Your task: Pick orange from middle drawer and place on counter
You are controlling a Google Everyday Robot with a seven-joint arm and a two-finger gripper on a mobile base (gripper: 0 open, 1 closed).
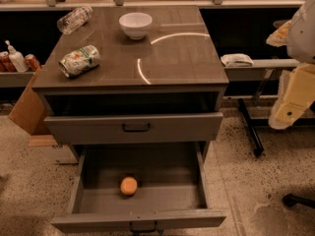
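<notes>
The orange [129, 186] sits in the middle drawer [167, 173], which is pulled far out at the bottom of the view. The orange rests on the flat grey floor of the drawer, a bit left of the middle and near the front wall. Nothing else is in the drawer with it.

Above this drawer is another grey drawer front [88, 129] with a black bar handle [136, 127]. It is pulled out only a little.

The counter [182, 58] is the shiny brown-grey top of the cabinet, with curved lines of light on it. A white bowl [135, 24] stands upright near the back. A green and orange can [79, 60] lies on its side near the left edge. A clear plastic bottle [74, 19] lies on its side at the back left corner.

The gripper [290, 109] hangs at the far right edge of the view, pale yellow, under the white arm [304, 31]. It is well apart from the orange and the drawer, and it holds nothing that can be seen. It is spread apart.

A brown cardboard box [22, 107] leans beside the cabinet on the left. The floor [246, 191] is pale and speckled
</notes>
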